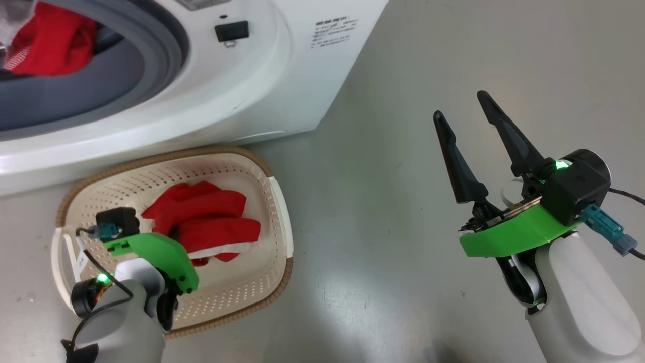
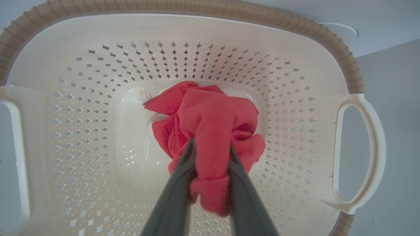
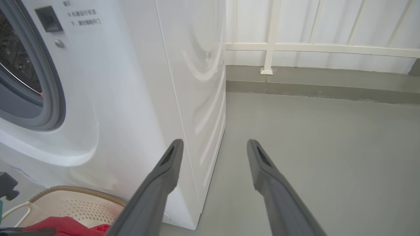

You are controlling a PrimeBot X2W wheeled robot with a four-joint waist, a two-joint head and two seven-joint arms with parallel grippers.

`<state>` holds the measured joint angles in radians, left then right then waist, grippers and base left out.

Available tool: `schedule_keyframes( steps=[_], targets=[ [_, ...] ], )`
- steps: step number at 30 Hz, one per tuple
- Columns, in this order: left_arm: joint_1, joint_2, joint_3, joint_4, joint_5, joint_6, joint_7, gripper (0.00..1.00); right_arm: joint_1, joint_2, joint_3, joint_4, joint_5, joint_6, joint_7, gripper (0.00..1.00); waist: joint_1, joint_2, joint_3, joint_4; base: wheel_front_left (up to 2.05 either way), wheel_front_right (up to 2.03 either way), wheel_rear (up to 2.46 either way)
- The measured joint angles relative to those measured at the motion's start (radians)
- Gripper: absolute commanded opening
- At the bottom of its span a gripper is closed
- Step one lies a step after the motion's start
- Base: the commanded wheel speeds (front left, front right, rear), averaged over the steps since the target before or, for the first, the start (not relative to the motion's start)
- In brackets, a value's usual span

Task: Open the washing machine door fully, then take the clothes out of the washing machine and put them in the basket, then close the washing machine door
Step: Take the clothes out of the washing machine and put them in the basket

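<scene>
Grey floor [image 1: 428, 60] carries everything we see.

A white front-loading washing machine [image 1: 242, 85] stands at the upper left of the head view. Its round mouth with the grey rubber ring [image 1: 171, 45] is uncovered. Inside we note a bright red cloth with white trim [image 1: 50, 40].

A cream-white perforated plastic basket with a brown woven-look rim [image 1: 237, 151] sits on the floor just in front of the machine.

A crumpled red fabric garment [image 1: 201, 217] lies in the middle of the basket, reaching down to its bottom.

The right pincer [image 1: 459, 105] is raised over bare floor, well apart from the basket. Its long dark fingers are spread wide, with nothing between them.

The left pincer [image 2: 211, 144] points down into the basket. Its fingers [image 2: 177, 190] stand only a little apart, with a fold of the garment bunched between them and touching both. We read it as gripping the garment.
</scene>
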<state>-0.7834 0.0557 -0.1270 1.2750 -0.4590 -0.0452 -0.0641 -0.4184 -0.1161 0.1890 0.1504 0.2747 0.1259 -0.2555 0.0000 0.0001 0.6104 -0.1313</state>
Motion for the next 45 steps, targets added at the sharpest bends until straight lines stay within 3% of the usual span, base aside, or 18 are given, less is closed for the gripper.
schedule_keyframes(
  steps=[18,45],
  targets=[
    [0.098,-0.008,0.001,-0.046,-0.043,-0.07,-0.18,1.0,0.058,0.003,-0.049,0.053,-0.002,0.0,0.0,1.0,0.0,0.0,-0.167,0.035,0.0,0.0,0.0],
    [0.534,-0.013,0.184,-0.772,0.112,-0.077,-0.186,1.0,0.229,0.021,-0.108,0.054,-0.03,0.0,0.0,1.0,0.0,-0.0001,-0.451,0.085,0.0,0.0,0.0]
  ],
)
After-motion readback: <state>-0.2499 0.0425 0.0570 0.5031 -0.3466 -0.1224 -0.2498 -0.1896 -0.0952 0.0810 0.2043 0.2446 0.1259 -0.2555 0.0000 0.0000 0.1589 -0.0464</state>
